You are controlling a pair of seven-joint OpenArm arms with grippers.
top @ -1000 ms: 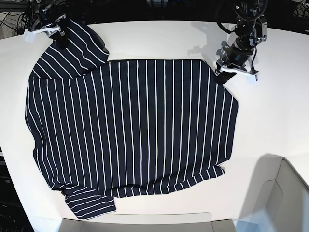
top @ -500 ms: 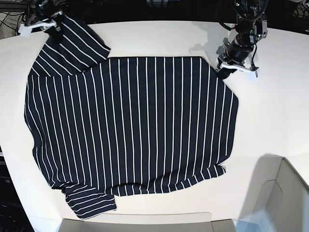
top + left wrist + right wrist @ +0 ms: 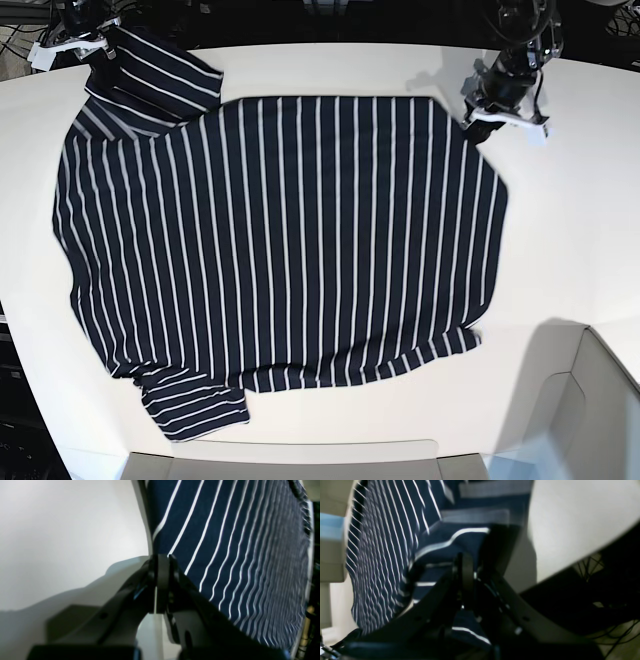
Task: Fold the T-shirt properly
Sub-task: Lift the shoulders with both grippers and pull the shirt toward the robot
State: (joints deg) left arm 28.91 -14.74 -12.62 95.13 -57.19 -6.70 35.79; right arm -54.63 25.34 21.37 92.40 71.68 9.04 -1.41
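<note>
The T-shirt, dark navy with thin white stripes, lies spread across the white table. One short sleeve sticks out at the bottom left. My left gripper is shut on the T-shirt's far right corner; in the left wrist view its jaws pinch the hem. At the far left corner, my right gripper is shut on the sleeve, and the right wrist view shows striped cloth bunched between its jaws.
The table's rounded front edge runs along the bottom. A grey bin sits at the bottom right. Dark cables and arm mounts lie beyond the far edge.
Both grippers closed on the far corners and pulled away from the camera. The shirt slid toward the far edge and its top edge stretched flatter and wider.
</note>
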